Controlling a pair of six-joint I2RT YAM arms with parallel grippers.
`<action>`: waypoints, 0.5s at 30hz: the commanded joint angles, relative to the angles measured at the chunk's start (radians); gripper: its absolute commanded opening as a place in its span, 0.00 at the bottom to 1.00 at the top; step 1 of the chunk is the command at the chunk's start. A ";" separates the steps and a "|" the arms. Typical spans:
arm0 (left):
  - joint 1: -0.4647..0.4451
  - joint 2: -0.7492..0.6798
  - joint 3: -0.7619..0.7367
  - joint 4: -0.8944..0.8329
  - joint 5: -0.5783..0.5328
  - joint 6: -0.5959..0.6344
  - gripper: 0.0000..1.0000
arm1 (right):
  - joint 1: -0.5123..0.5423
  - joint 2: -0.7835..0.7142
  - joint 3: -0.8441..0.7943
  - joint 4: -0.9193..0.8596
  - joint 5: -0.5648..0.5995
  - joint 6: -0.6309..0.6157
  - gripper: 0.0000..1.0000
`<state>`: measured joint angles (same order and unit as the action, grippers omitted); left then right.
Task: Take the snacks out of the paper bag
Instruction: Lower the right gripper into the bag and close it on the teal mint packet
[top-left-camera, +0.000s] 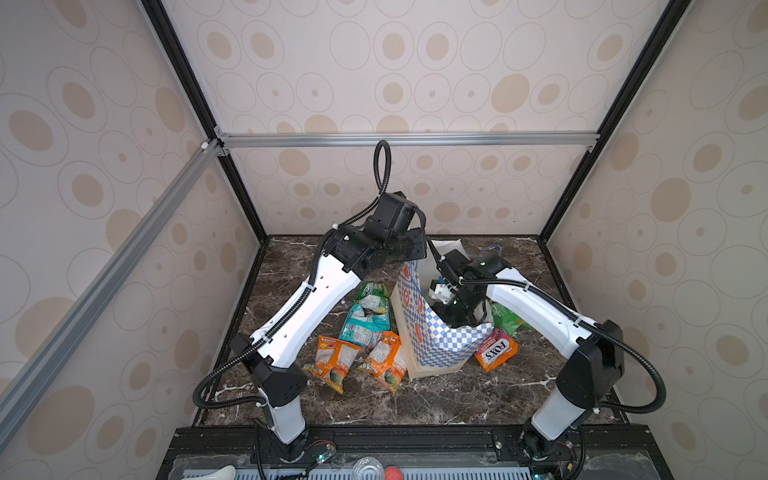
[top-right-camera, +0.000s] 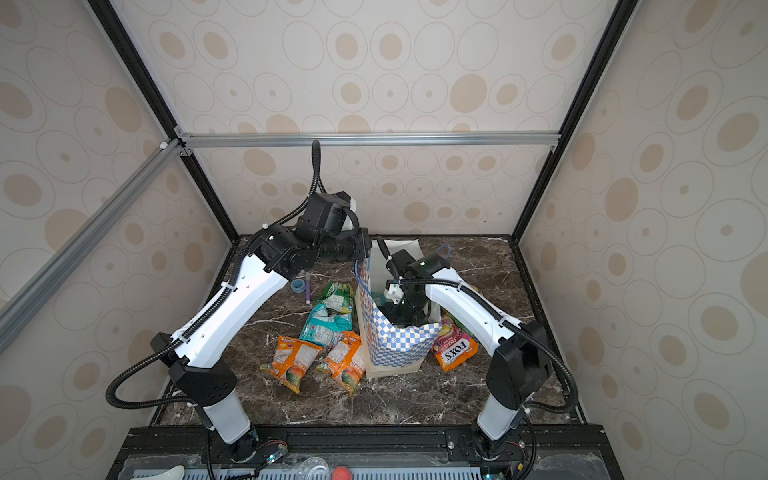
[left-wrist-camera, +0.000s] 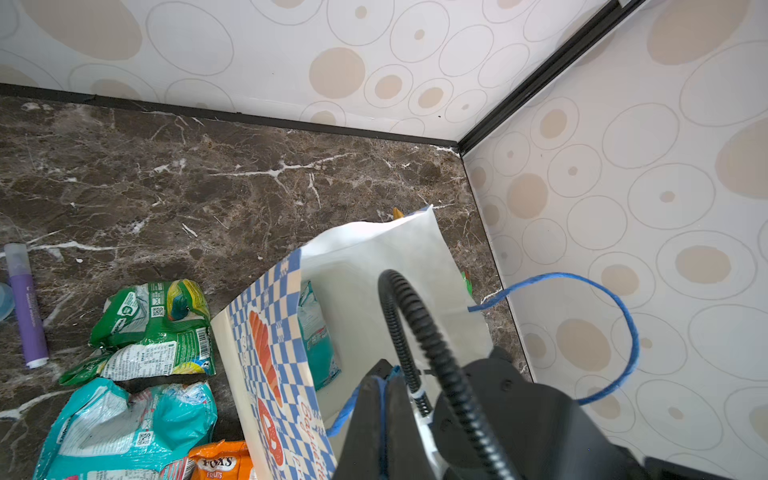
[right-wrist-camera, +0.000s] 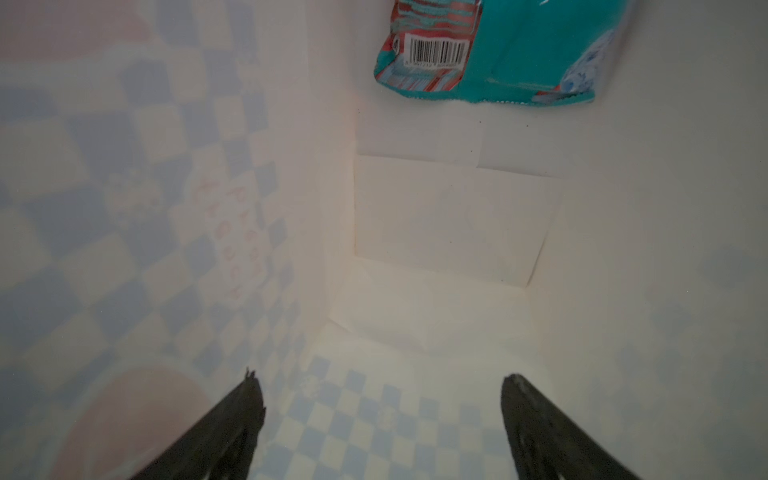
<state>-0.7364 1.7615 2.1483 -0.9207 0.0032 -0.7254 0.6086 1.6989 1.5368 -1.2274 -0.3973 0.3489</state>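
A checkered paper bag (top-left-camera: 440, 340) stands upright on a dark marble table (top-left-camera: 436, 399). The left tool (left-wrist-camera: 380, 384) is closed, seemingly pinching a blue cord handle (left-wrist-camera: 347, 411) to steady the bag, though the clamp itself is partly hidden. The right tool (right-wrist-camera: 381, 376) is inside the bag, its jaws apart and empty. Several snacks (top-left-camera: 365, 322) lie on the table beside the bag, among them an orange Fox's packet (top-left-camera: 496, 353). The step in hand is reaching for what is left inside. The top views hide the bag's inside behind the arm. The right wrist view shows a teal packet (right-wrist-camera: 490, 54) against an inner wall, clear of the jaws. Next, the right tool must move onto that packet and close.
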 joint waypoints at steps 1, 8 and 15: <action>0.008 -0.032 0.000 0.013 -0.007 0.015 0.00 | 0.008 0.040 -0.043 0.016 -0.014 -0.037 0.93; 0.007 -0.039 -0.016 0.021 -0.009 0.013 0.00 | 0.010 0.101 -0.098 0.063 -0.022 -0.057 0.93; 0.007 -0.045 -0.021 0.020 -0.013 0.009 0.00 | 0.010 0.091 -0.017 0.030 0.022 -0.079 0.96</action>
<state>-0.7357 1.7596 2.1284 -0.9154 0.0017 -0.7254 0.6132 1.8099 1.4944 -1.1801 -0.3965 0.2886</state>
